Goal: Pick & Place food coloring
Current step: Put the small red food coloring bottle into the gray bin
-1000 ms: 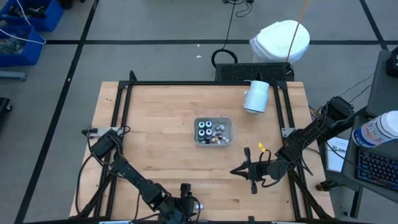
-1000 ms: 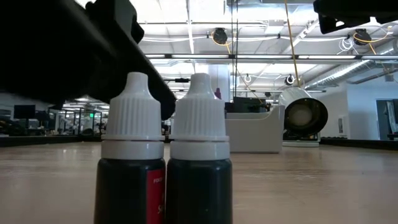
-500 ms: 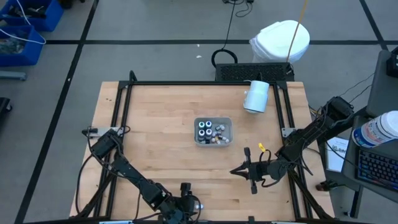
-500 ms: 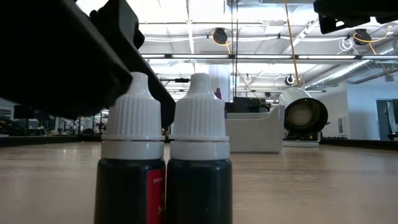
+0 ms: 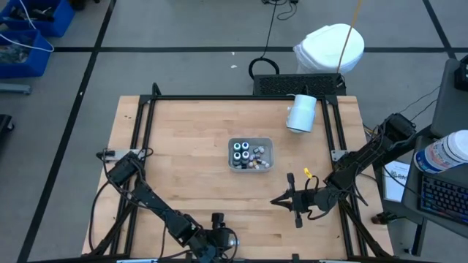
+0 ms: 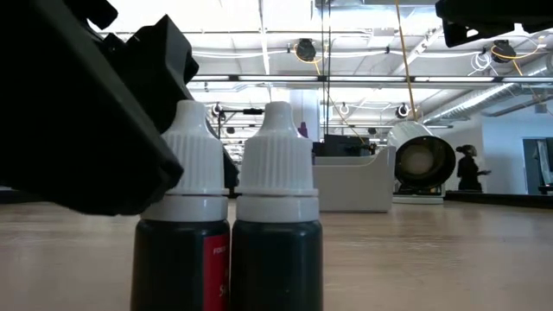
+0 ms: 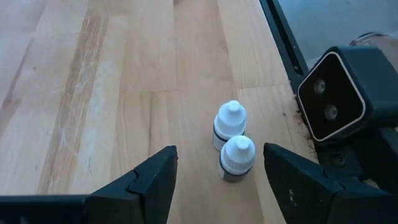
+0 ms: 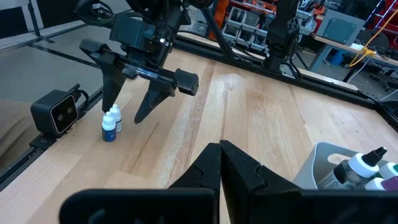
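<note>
While we scan the high view, the shallow grey rectangular tray (image 5: 251, 155) sits at centre frame on the pale wooden table (image 5: 183, 153), already holding several dark bottles with ringed tops and small whitish pieces. A large white cylinder (image 5: 300, 113) lies toward the upper right. Our left gripper (image 5: 217, 234) hangs at the bottom edge, left of centre; our right gripper (image 5: 287, 198) waits at lower right, fingers pressed together on nothing.

Turning to the low view, two dark round food coloring bottles (image 6: 229, 216) with white ribbed caps fill the left half of the frame, touching side by side, one showing a red label. A black finger of the left gripper looms at far left, just beside the nearer cap.

From the left wrist view, we see the two bottles (image 7: 232, 143) standing upright in the middle of the frame, with the fingers spread wide to either side and gripping nothing. A small black camera box (image 7: 329, 102) sits at right.

From the right wrist view, the pair (image 8: 111, 123) stands at left, under the spread left gripper (image 8: 127, 112).

We judge this to be the approach to a pick. Next we should centre on one bottle, descend, and close without toppling its neighbour.
</note>
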Motion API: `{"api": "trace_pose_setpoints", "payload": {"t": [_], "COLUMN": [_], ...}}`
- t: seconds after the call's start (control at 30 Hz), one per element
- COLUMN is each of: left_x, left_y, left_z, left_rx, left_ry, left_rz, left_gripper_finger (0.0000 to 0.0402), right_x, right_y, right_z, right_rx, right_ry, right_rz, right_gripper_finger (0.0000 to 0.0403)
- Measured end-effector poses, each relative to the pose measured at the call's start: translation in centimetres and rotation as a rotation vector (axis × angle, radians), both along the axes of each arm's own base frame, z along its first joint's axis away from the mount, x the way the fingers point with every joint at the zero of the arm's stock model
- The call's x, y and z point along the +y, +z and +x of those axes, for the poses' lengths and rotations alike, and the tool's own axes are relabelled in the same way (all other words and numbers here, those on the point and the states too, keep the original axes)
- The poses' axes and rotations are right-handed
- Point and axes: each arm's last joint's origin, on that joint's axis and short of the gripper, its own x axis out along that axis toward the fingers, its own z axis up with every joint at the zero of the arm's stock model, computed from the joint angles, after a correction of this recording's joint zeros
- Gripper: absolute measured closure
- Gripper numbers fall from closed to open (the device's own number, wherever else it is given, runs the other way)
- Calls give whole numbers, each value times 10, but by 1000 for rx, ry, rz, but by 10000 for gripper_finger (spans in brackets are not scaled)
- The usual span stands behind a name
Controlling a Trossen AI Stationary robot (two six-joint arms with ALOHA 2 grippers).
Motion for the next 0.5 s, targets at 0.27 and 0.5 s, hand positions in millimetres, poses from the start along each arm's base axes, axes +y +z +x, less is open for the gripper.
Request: {"api": "trace_pose_setpoints", "payload": {"t": [0.27,0.5], "left_x": [0,0], "left_y": [0,0], "left_z": [0,0], "left_rx": [-4,-9], "left_ry": [5,11], "left_rz": [5,12], "left_gripper_finger": [158,158], "right_x": [0,0], "right_y": [0,0], "right_z": [0,0], "right_rx": [0,0], "right_ry": [0,-2], "right_rz": [0,0], "right_gripper_finger": [403,403]}}
